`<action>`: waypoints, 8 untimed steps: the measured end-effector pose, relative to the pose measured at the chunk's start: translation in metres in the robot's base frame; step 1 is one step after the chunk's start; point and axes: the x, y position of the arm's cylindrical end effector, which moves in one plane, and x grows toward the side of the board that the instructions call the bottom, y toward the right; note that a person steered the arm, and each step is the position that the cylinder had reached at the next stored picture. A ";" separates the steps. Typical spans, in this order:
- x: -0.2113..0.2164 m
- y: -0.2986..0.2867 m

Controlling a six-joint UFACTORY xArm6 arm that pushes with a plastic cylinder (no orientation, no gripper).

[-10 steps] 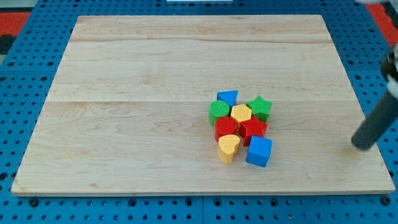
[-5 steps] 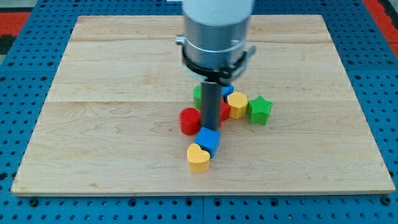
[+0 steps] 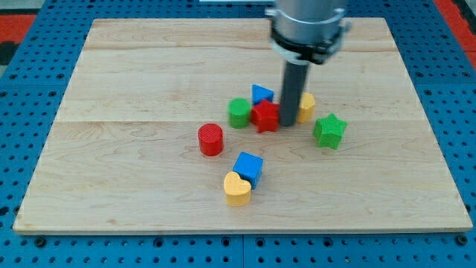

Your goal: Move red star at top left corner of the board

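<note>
The red star (image 3: 264, 116) lies near the board's middle, slightly to the view's right. My tip (image 3: 287, 123) touches its right side. A green cylinder (image 3: 239, 112) sits against the star's left. A blue triangular block (image 3: 261, 94) is just above the star. A yellow block (image 3: 305, 107) is partly hidden behind the rod, on its right.
A green star (image 3: 329, 131) lies to the right of the tip. A red cylinder (image 3: 210, 139) sits to the lower left. A blue cube (image 3: 248, 167) touches a yellow heart (image 3: 236, 188) below. The wooden board (image 3: 149, 74) lies on a blue pegboard.
The rod swept in from the right edge, scattered the cluster, then moved right to the red star's right side. The red cylinder, blue cube and yellow heart were pushed left.
</note>
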 end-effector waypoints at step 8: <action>-0.034 -0.182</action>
